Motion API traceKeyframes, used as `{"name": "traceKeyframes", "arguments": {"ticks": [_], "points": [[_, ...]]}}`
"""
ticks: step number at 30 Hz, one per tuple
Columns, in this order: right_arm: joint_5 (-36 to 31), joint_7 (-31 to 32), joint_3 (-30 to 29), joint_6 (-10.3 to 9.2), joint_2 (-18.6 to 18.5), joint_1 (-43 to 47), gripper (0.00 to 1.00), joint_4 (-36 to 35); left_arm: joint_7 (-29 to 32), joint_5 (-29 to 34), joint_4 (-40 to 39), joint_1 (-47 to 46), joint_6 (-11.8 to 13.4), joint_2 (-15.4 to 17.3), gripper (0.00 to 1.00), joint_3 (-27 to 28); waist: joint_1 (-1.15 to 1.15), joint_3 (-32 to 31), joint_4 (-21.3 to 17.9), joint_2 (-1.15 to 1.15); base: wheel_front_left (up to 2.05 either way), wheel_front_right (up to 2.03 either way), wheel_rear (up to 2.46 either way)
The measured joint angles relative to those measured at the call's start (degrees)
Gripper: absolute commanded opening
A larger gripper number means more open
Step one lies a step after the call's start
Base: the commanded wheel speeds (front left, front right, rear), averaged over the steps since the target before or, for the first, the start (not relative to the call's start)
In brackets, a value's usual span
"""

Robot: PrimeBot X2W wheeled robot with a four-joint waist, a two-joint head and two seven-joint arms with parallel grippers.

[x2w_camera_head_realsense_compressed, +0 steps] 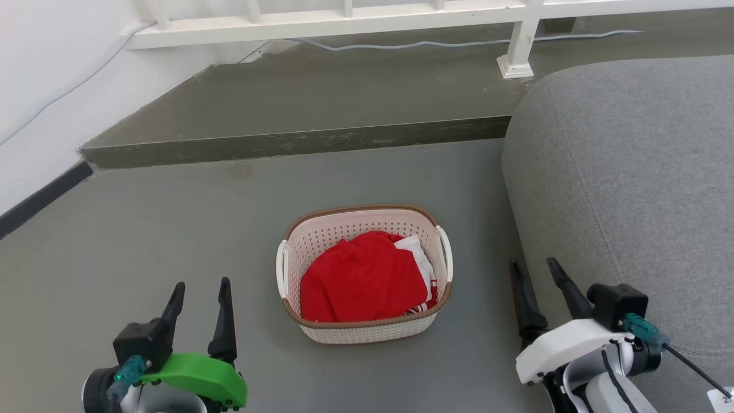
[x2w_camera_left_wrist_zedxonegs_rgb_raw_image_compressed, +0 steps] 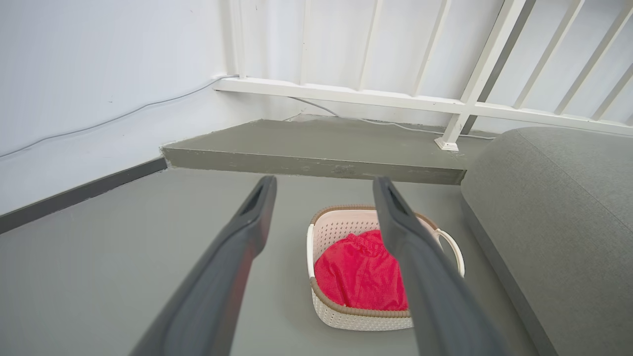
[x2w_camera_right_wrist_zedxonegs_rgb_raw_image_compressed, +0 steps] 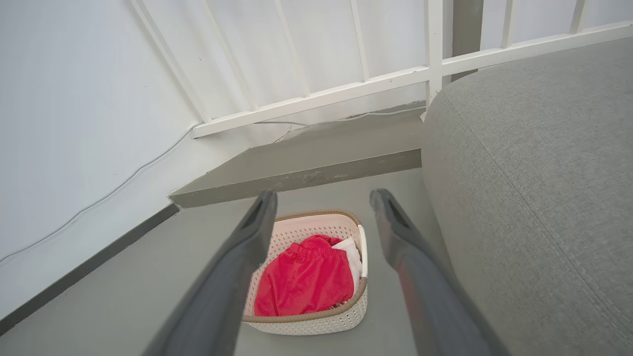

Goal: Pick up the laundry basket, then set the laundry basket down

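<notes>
The laundry basket (x2w_camera_head_realsense_compressed: 367, 331) stands on the grey floor, cream-white and perforated, with a brown rim and a white handle on each side. Red and white clothes lie inside it. My left gripper (x2w_camera_head_realsense_compressed: 199, 291) hovers open to the basket's lower left, well clear of it. Off to the right of the basket, my right gripper (x2w_camera_head_realsense_compressed: 535, 268) is open too, close to the sofa. The left wrist view looks down on the basket (x2w_camera_left_wrist_zedxonegs_rgb_raw_image_compressed: 346, 316) between and past my left gripper (x2w_camera_left_wrist_zedxonegs_rgb_raw_image_compressed: 324, 185). The right wrist view has the basket (x2w_camera_right_wrist_zedxonegs_rgb_raw_image_compressed: 316, 320) below my right gripper (x2w_camera_right_wrist_zedxonegs_rgb_raw_image_compressed: 322, 198).
A grey sofa (x2w_camera_head_realsense_compressed: 631, 183) fills the right side, close beside the basket. Behind the basket a raised grey step (x2w_camera_head_realsense_compressed: 298, 143) runs across, with a white railing (x2w_camera_head_realsense_compressed: 344, 20) and a cable above it. A white wall (x2w_camera_head_realsense_compressed: 34, 115) with dark skirting bounds the left.
</notes>
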Motion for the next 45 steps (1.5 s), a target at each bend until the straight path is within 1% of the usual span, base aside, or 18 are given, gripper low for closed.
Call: {"name": "traceKeyframes", "arguments": {"ticks": [3,7,18,19,38,45], "points": [[-1.97,-0.46,0.69,-0.04,0.02,0.17,1.00,-0.15,-0.46,1.94,-0.10,0.35,0.30,0.00,1.00,-0.14,0.00,-0.07,-0.01,0.00,0.00,0.00,0.00],[-4.99,-1.02,1.51,-0.89,0.05,0.69,1.00,-0.36,-1.08,4.03,-0.30,0.50,0.69,-0.02,1.00,-0.59,0.00,-0.12,-0.01,0.00,0.00,0.00,0.00],[-13.76,-2.82,3.70,-2.07,0.16,1.10,1.00,-1.27,-3.26,10.76,-0.77,1.32,1.35,-0.07,1.00,-1.93,0.00,0.25,0.04,0.00,0.00,0.00,0.00],[-15.26,-3.24,4.14,-2.46,0.19,1.10,1.00,-1.47,-3.57,11.92,-0.89,1.36,1.44,-0.08,1.00,-2.05,0.00,0.30,0.04,0.00,0.00,0.00,0.00],[-15.74,-3.42,4.34,-2.46,0.33,1.49,1.00,-1.69,-3.57,11.85,0.03,1.89,1.36,-0.57,1.00,-1.88,0.00,-0.02,-0.05,0.00,0.00,0.00,0.00],[-15.74,-3.42,4.34,-2.46,0.36,1.79,1.00,-1.81,-3.57,11.83,0.21,2.17,0.64,-0.65,1.00,-1.77,0.00,-0.02,-0.11,0.00,0.00,0.00,0.00]]}}
